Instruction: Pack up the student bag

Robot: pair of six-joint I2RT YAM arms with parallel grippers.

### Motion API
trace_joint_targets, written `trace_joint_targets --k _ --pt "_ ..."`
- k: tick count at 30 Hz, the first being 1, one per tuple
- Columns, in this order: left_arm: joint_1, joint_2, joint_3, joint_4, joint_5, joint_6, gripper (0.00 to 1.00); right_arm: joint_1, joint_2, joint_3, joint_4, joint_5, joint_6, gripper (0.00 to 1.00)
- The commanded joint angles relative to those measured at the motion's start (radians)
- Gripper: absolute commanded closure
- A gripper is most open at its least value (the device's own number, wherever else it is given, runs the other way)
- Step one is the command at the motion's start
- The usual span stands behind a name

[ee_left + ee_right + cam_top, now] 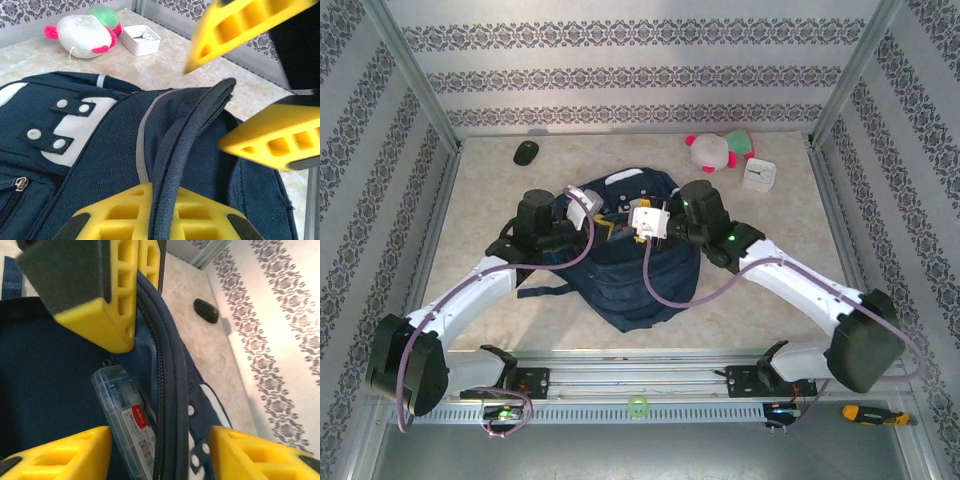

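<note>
Mid-table between both arms, student bag [640, 275] lies long axis near-to-far, left gripper [160, 205] clamped on its zippered rim [170, 365], right gripper [160, 435] spread wide straddling same rim just to the right, rim running left-right between them, clear case [125, 425] tucked inside below.

White arms [470, 295], black joints [865, 345], purple cables [660, 290]; yellow honeycombed claw fingers [265, 450].

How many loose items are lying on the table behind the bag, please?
3: a black mouse back left, a plush toy back right, and a white box beside it. The bag may hide others.
</note>
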Motion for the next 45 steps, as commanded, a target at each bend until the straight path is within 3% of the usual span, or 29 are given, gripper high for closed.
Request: trace_joint_targets --k 1,3,5,7,10,14,17,20,24,29,35,45 --pt "0.004 -0.050 -0.001 0.119 0.106 0.047 0.89 -0.010 0.035 0.068 0.026 -0.093 0.021 0.53" --pt "0.004 -0.051 -0.017 0.134 0.099 0.037 0.83 -0.025 0.048 0.084 0.017 -0.158 0.040 0.80" --pt "0.004 -0.060 -0.034 0.142 0.065 0.009 0.73 -0.045 0.047 0.080 0.014 -0.204 0.051 0.99" --pt "0.009 -0.084 -0.053 0.111 0.008 -0.014 0.57 -0.075 0.034 0.065 0.008 -0.243 0.058 1.00" --pt "0.050 -0.136 -0.093 0.057 -0.021 -0.064 0.44 -0.122 0.010 0.042 0.011 -0.316 0.069 1.00" --pt "0.113 -0.223 -0.195 0.059 -0.013 -0.131 0.39 -0.157 -0.007 0.026 0.001 -0.369 0.059 1.00" --pt "0.125 -0.280 -0.299 0.120 0.010 -0.080 0.38 -0.170 -0.021 0.019 0.000 -0.407 0.051 1.00" --pt "0.125 -0.297 -0.372 0.182 -0.018 -0.019 0.39 -0.181 -0.027 0.024 -0.004 -0.441 0.057 1.00" --pt "0.124 -0.225 -0.355 0.128 -0.029 0.131 0.44 -0.185 -0.028 0.033 -0.008 -0.458 0.061 1.00" --pt "0.123 -0.142 -0.356 0.216 -0.055 0.192 0.43 -0.183 -0.039 0.034 -0.006 -0.464 0.065 1.00" --pt "0.124 -0.044 -0.317 0.251 0.077 0.272 0.51 -0.180 -0.038 0.033 -0.005 -0.465 0.079 1.00" --pt "0.116 -0.089 -0.350 0.270 0.210 0.261 0.88 -0.178 -0.012 0.029 -0.009 -0.387 0.099 1.00"
